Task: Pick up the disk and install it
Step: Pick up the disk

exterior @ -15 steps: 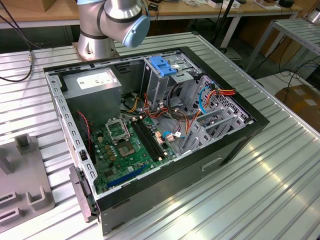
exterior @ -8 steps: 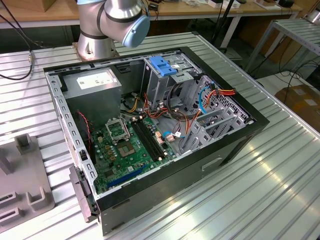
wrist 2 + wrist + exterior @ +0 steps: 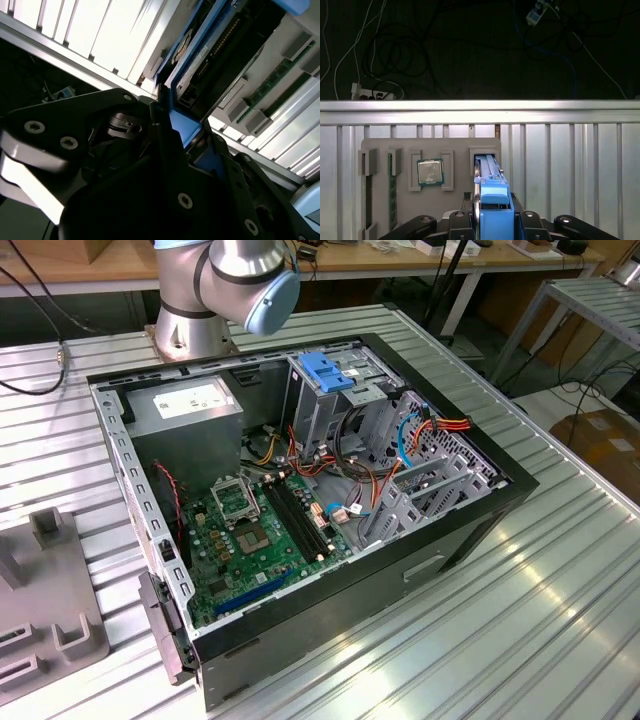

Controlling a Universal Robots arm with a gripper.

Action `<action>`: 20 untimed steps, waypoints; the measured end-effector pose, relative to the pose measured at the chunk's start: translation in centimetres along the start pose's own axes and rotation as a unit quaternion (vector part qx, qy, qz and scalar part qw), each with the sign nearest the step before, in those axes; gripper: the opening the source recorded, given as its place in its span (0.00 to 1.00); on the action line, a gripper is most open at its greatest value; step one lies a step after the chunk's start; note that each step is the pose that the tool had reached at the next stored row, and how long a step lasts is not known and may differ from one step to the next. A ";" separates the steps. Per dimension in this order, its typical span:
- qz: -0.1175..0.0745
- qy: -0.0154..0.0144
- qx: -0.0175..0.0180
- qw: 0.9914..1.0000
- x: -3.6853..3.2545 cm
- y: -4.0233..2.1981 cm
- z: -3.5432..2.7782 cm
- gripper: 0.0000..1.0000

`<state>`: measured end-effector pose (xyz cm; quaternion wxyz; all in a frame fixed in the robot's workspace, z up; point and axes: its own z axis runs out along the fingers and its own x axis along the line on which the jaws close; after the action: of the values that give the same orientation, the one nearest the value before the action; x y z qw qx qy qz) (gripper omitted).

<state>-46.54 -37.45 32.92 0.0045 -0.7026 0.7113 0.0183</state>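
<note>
First wrist view looks straight down past the black two-fingered gripper [image 3: 495, 222]. It is closed to the thickness of the disk [image 3: 489, 172], a flat rectangular silver-grey metal drive edged in blue plastic. The jaws press on either side of the blue end with no gap showing.

The disk stands on end at a narrow slot of the grey moulded fixture tray [image 3: 455, 145], beside a square green-rimmed processor chip [image 3: 430, 172]. The tray lies on the ribbed aluminium table [image 3: 570, 165]. Whether the lower end has cleared the slot I cannot tell.

The disk's long axis appears to run vertically, from the slot up toward the wrist, blue end uppermost and one thin edge facing this camera.

To do the pick well, I judge the pull should follow that axis squarely so the lower end does not bind on the slot walls. The squeeze should be even, so the plastic neither slips nor twists.
</note>
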 end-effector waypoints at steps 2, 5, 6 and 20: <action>0.000 0.000 0.000 1.000 -0.02 0.01 -0.46 0.37; 0.000 0.000 0.000 1.000 -0.03 0.02 -1.04 0.37; 0.000 0.000 0.000 1.000 -0.04 0.02 -1.19 0.37; 0.000 0.000 0.000 1.000 -0.10 0.06 -3.17 0.37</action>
<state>-46.54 -37.45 36.09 0.0045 -0.7026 0.7113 0.0184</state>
